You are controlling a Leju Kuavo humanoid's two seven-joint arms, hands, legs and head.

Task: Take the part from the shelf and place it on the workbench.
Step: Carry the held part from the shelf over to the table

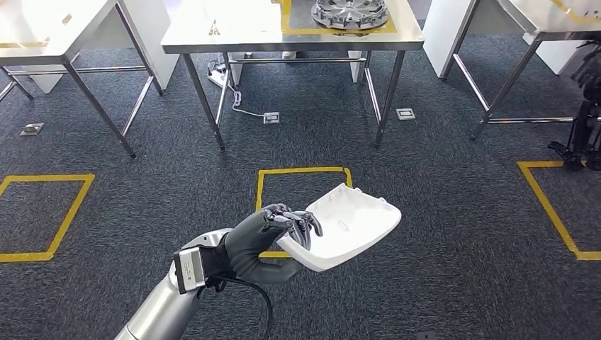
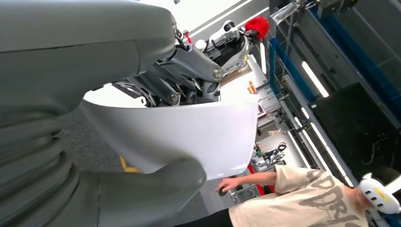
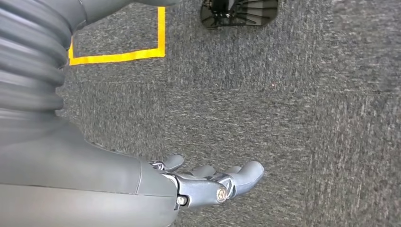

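Observation:
My left hand (image 1: pixel 273 237) grips a white moulded plastic part (image 1: pixel 346 227) by its near edge, fingers over the top and thumb beneath, holding it above the carpet. In the left wrist view the white part (image 2: pixel 189 137) sits between my thumb (image 2: pixel 156 184) and the dark fingers (image 2: pixel 189 66). The steel workbench (image 1: pixel 234 35) stands ahead across the floor, well beyond the part. My right hand (image 3: pixel 208 184) hangs over the grey carpet with its fingers loosely extended and nothing in it.
A round metal wheel-like piece (image 1: pixel 351 13) lies on a yellow-taped mat on the workbench. Other steel tables (image 1: pixel 64 35) stand left and right (image 1: pixel 560 28). Yellow tape squares (image 1: pixel 301 173) mark the carpet. A person (image 2: pixel 302 198) in a beige shirt stands nearby. A tripod (image 1: pixel 577 134) stands at the right.

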